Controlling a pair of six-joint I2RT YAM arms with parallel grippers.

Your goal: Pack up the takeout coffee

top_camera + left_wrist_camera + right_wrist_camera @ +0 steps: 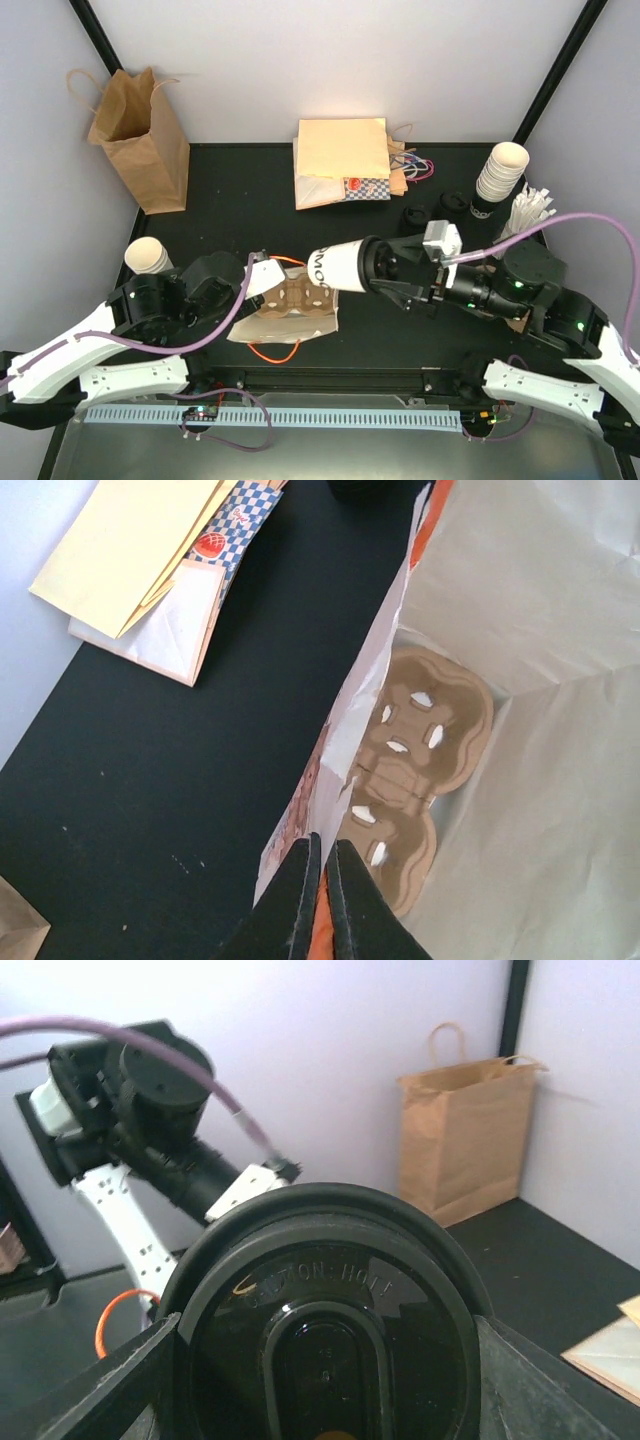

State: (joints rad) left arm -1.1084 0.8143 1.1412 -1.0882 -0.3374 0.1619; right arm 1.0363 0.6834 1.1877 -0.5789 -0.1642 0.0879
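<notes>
Takeout coffee (335,268): lidded cream cup, off the tabletop (230,190) and lying sideways in the right hand. Its base points toward the bag mouth and its black lid (330,1320) faces the wrist.
Right hand (398,268): jaws spread wide around the lid end of the cup, gripping it on both sides.
Left hand (322,865): jaws pinched narrow on the rim of the white bag (540,630), with a bit of orange showing between them. It seems to be holding the mouth open.
Cup carrier (420,740): brown pulp tray flat inside the bag, its sockets unfilled.
Cup to bag: the cup's base sits just beside the carrier in the top view. Whether it is past the rim I cannot tell.
Step in hand: carrying the coffee to the bag, not yet seated.
Next move calls for: turning the cup upright, lining its base over a socket and lowering it straight, with the bag mouth held apart.
Risk: a tilted cup could catch the paper wall or tip.
</notes>
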